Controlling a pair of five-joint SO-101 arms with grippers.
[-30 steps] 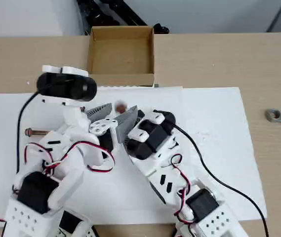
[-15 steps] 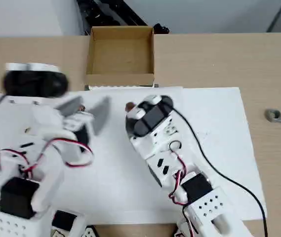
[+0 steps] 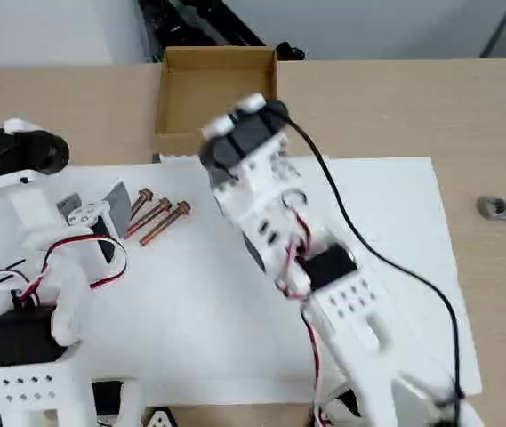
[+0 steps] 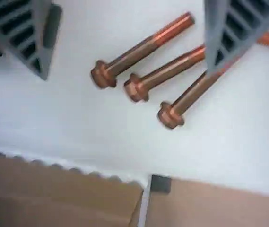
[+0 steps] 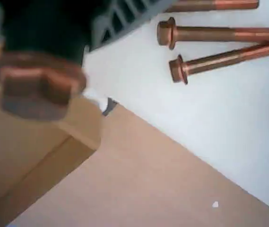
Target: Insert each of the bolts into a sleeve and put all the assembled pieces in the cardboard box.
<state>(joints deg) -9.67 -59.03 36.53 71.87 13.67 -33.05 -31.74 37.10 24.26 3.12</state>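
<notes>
Early days, I'd say: the right gripper (image 5: 49, 52) clamps one bolt (image 5: 37, 90) at the cardboard box (image 3: 190, 98), while three bare bolts (image 3: 148, 214) lie under the left gripper (image 4: 127, 73), its fingers spread.

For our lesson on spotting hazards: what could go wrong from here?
1. The held bolt hangs at the box wall; released now, it might drop outside.
2. The three bolts lie close together under the open left gripper; it may nudge or pinch two at once.
</notes>
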